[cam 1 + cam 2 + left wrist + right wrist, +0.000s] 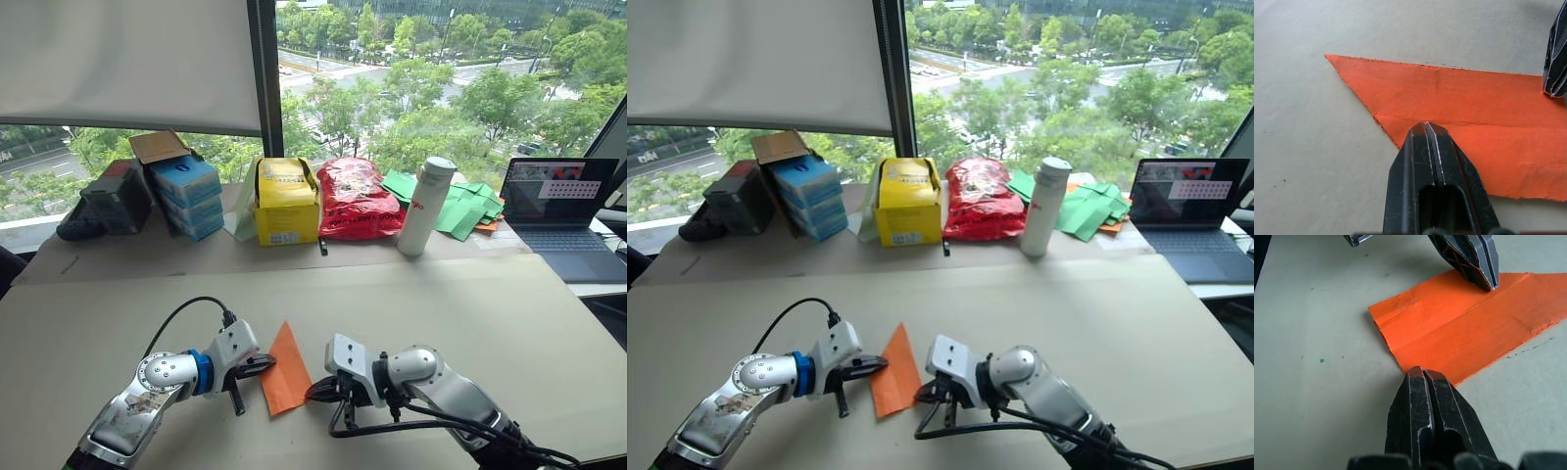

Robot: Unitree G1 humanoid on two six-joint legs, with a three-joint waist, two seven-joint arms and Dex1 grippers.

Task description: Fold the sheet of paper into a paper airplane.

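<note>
Orange paper point(285, 371), already folded into a narrow pointed wedge with a long crease down it, lies flat on the beige table point(470, 313) near the front edge, tip pointing away from the robot, between the two grippers. Left gripper point(266, 363) sits at the paper's left edge, fingers pressed together, tips resting on the paper by the crease; in the left wrist view the closed tips point(1426, 128) are right on the fold line, pinching nothing. Right gripper point(315, 393) is at the paper's lower right edge, fingers also squeezed together with nothing between them, tips just beside or touching the paper's edge; the right wrist view shows them at the border of the sheet with the left gripper's tips on the paper beyond. Along the back of the table by the window: a dark box point(116, 196), a stack of blue boxes point(186, 194) with a brown cardboard flap on top, a yellow box point(286, 201), a red plastic bag point(354, 199), a white bottle point(427, 206) standing upright, a pile of green paper pieces point(460, 206) and an open laptop point(563, 217) at the far right. Black cables run off both wrists across the table.
</note>
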